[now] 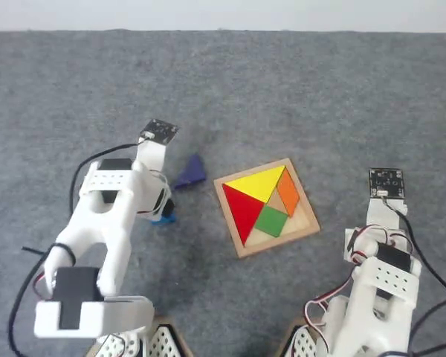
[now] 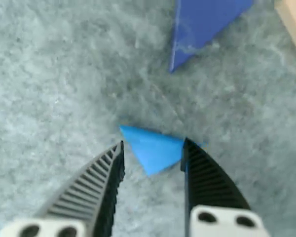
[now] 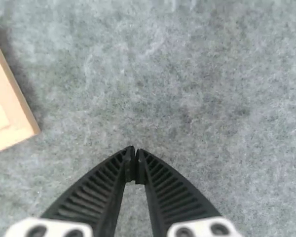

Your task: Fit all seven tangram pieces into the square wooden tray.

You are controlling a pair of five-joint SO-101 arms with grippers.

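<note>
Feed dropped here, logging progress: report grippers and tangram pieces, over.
Left gripper open around light blue triangular piece. Right gripper shut, empty, beside square wooden tray. Dark blue triangular piece loose outside tray. Nothing in the way.

One wooden tray [image 1: 281,241], four bright pieces [image 1: 259,184] inside, two blue pieces [image 1: 191,172] outside, two arms [image 1: 104,223].

My jaws are pressed together, their ribbed black tips meeting with nothing between them, over the grey felt-covered desk [image 3: 197,69]. A corner of the wooden tray [image 3: 12,116] shows at the frame's edge, apart from my jaws.
</note>
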